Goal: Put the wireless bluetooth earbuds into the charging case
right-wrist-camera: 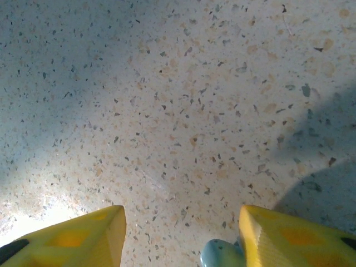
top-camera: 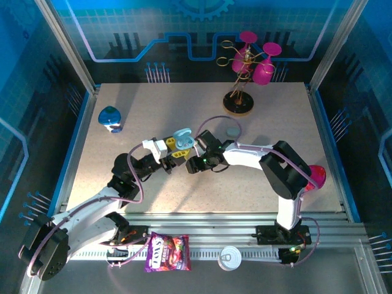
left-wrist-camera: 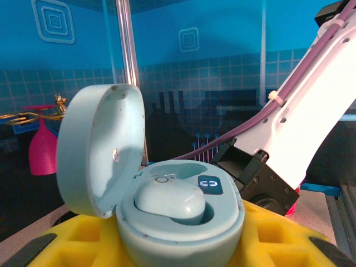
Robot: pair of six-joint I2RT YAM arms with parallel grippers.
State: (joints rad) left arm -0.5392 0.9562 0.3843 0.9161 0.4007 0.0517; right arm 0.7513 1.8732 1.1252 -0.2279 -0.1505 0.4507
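My left gripper (top-camera: 176,153) is shut on the light blue charging case (top-camera: 182,139), holding it above the table. In the left wrist view the case (left-wrist-camera: 183,228) sits between the yellow fingers (left-wrist-camera: 278,245) with its lid (left-wrist-camera: 97,150) swung open to the left. One light blue earbud (left-wrist-camera: 169,201) lies seated inside it. My right gripper (top-camera: 196,162) hovers just right of the case. Seen from the right wrist, that gripper (right-wrist-camera: 181,222) is open over bare table. A small light blue earbud (right-wrist-camera: 219,256) shows beside the right fingertip (right-wrist-camera: 267,233); I cannot tell whether it rests on the table.
A gold rack with pink glasses (top-camera: 245,67) stands at the back. A grey-green disc (top-camera: 232,131) lies behind my right arm, a blue and white object (top-camera: 110,118) at back left, a pink object (top-camera: 316,176) at the right edge. A candy bag (top-camera: 167,252) and white lid (top-camera: 231,257) lie by the bases.
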